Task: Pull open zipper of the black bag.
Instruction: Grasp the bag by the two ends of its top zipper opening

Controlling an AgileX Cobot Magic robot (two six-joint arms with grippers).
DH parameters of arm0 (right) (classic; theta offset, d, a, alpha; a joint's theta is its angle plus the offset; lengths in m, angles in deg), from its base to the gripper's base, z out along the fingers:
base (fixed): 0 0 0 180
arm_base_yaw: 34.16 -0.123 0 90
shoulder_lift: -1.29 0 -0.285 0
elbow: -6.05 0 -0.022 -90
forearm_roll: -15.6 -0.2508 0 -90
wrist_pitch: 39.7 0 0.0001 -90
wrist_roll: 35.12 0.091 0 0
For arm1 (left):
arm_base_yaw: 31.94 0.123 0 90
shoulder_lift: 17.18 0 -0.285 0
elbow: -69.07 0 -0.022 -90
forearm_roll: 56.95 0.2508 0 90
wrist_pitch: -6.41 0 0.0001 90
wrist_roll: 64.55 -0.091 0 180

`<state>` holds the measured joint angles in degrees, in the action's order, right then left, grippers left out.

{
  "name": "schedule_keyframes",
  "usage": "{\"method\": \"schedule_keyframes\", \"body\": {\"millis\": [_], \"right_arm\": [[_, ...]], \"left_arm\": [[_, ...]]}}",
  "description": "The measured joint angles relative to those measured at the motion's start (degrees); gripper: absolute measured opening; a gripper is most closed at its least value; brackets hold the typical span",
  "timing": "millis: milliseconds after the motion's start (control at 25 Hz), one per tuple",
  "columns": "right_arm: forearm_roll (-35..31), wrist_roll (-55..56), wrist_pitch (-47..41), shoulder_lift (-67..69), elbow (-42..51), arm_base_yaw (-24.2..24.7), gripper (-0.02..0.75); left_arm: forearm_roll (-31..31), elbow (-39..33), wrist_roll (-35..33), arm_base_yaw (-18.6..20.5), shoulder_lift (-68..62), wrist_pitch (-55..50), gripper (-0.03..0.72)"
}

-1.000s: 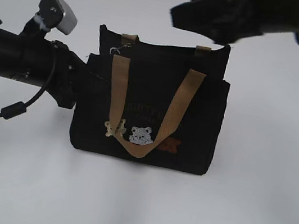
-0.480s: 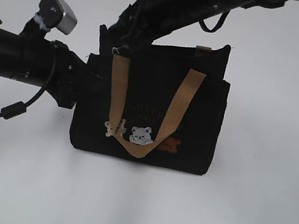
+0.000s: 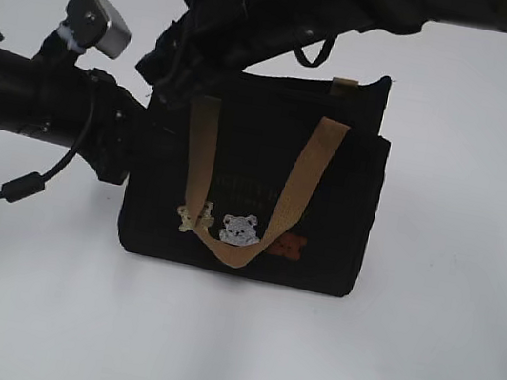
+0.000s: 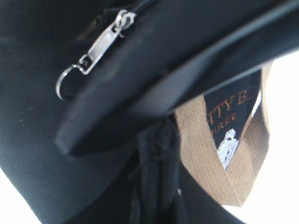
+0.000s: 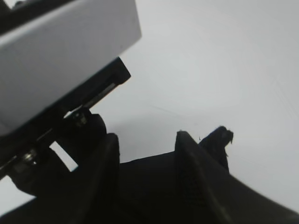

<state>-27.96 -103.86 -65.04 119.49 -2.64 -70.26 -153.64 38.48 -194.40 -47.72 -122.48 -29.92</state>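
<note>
The black bag [image 3: 329, 202] stands upright mid-table, its front tan handle [image 3: 203, 158] hanging over small bear figures [image 3: 239, 229]. My left gripper [image 3: 137, 147] comes from the left and is shut on the fabric of the bag's left side [image 4: 156, 182]. The zipper's silver ring pull [image 4: 96, 49] hangs free at the top left corner. My right gripper [image 3: 170, 76] reaches across from the upper right to that corner and hides the pull in the exterior view. Its jaws stand apart [image 5: 147, 156] over the bag's top edge. One finger [image 4: 154, 79] lies just beside the pull; I cannot tell if they touch.
White tabletop [image 3: 418, 370] surrounds the bag. The left arm's grey wrist camera [image 3: 97, 21] sits close under the right arm, and also shows as a pale camera box [image 5: 60, 51]. A black cable [image 3: 27, 185] loops below the left arm. The rear handle [image 3: 345, 86] pokes up at the bag's back.
The right arm swept from the upper right down and left to the bag's top left corner, covering the ring pull, and its jaws narrowed. Left arm and bag stayed put.
</note>
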Motion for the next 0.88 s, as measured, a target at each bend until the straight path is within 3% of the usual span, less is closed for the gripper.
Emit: {"method": "schedule_keyframes", "body": {"millis": [320,520,640,880], "right_arm": [[0.6,-1.3,3.0,2.4,0.0,0.0,0.269],[5.2,-1.2,3.1,2.7,0.0,0.0,0.267],[12.1,2.8,2.6,2.7,-0.2,0.0,0.268],[35.0,24.4,1.2,2.7,-0.7,-0.7,0.324]], "left_arm": [[0.0,0.0,0.0,0.0,0.0,0.0,0.064],[0.0,0.0,0.0,0.0,-0.1,0.1,0.064],[0.1,0.0,0.0,-0.1,-0.1,0.1,0.064],[0.0,0.0,0.0,-0.4,-0.1,0.2,0.064]]}}
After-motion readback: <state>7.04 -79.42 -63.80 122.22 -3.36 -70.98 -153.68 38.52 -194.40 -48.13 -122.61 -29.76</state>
